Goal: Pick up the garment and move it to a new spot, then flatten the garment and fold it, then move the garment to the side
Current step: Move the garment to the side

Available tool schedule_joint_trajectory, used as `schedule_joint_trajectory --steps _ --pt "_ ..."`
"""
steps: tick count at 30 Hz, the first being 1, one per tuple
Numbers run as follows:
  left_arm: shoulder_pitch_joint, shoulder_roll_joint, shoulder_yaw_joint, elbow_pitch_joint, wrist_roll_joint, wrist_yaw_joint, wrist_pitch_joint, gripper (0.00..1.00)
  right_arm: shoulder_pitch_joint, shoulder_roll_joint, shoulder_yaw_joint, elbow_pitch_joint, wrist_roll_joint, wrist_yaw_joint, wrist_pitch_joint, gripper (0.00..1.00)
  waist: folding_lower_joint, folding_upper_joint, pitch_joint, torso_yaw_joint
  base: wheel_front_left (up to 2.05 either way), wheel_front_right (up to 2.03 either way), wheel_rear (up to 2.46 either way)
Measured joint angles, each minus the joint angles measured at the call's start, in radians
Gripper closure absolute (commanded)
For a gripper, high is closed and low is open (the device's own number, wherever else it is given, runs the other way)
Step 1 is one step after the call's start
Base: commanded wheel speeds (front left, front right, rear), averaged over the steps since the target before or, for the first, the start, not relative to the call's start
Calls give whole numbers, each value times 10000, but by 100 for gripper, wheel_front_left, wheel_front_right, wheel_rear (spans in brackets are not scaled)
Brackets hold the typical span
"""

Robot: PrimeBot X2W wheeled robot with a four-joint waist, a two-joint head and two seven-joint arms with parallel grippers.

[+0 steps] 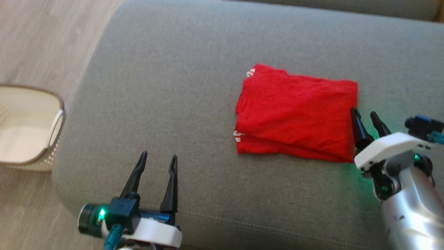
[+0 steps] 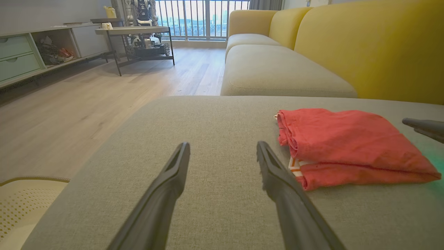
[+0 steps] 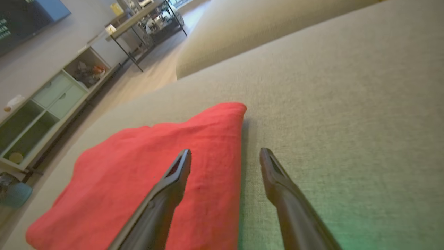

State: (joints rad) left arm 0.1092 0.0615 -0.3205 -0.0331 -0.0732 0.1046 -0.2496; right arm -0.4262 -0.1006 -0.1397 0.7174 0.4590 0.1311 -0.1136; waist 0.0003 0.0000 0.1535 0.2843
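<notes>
Soft daylight from the balcony window (image 2: pixel 201 19) — head view blurred, wrist views edge-warped.

My head camera is looking down from above on the wide grey fabric cushion (image 1: pixel 173 86). My left wrist camera is sitting low, looking flat across it toward the yellow sofa back (image 2: pixel 374 48). My right wrist camera is leaning sideways, very near the folded red cloth garment (image 3: pixel 104 166). All three are seeing it.

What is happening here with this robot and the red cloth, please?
A two-armed robot works on a red garment, which lies folded on a grey cushion. Its right gripper is open at the garment's right edge, holding nothing. The left gripper is open too, over bare cushion, apart from the garment.
</notes>
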Motion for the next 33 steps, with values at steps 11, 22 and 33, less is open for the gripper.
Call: schedule_joint_trajectory --steps 11,22,33 --pt "-685 -46 -278 -33 -65 115 0 0 -1167 -382 477 832 493 0 1413 76 -1 0 1027 239 0 0 0" --pt "-773 -58 -213 -48 -75 184 0 0 -715 -349 765 -6 -238 0 1404 100 -3 0 885 -530 0 0 0" --pt "-785 -44 61 -144 190 -2 0 0 -518 -1616 558 -3300 -1450 0 2895 100 -3 0 837 -2151 0 0 0"
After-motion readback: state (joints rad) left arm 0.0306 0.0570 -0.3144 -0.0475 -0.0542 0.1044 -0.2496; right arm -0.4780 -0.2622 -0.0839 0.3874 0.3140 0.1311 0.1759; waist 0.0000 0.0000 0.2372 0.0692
